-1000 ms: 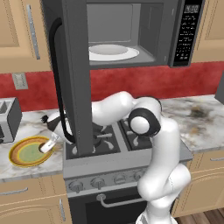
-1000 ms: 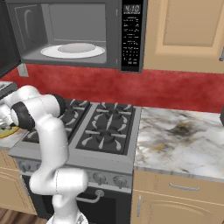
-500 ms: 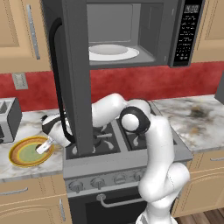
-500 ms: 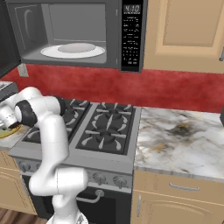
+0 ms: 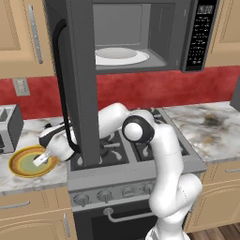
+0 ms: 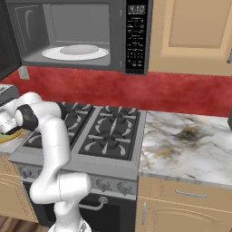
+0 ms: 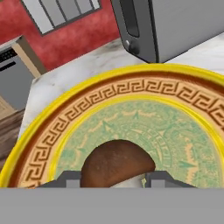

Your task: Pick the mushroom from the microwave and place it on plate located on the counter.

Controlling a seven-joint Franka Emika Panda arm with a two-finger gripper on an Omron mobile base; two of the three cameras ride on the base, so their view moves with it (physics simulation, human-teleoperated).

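Mushroom between the jaws, touching the plate

Microwave (image 5: 140, 37) is standing open across the top of the left base view, white plate (image 5: 119, 56) sitting inside. Counter (image 5: 28, 176) is running along lower left. Plate (image 7: 131, 113) is lying there, filling the hand view's middle. Gripper (image 7: 113, 179) is pinching the mushroom (image 7: 117, 166) at bottom centre, brown cap showing over the plate's green centre.
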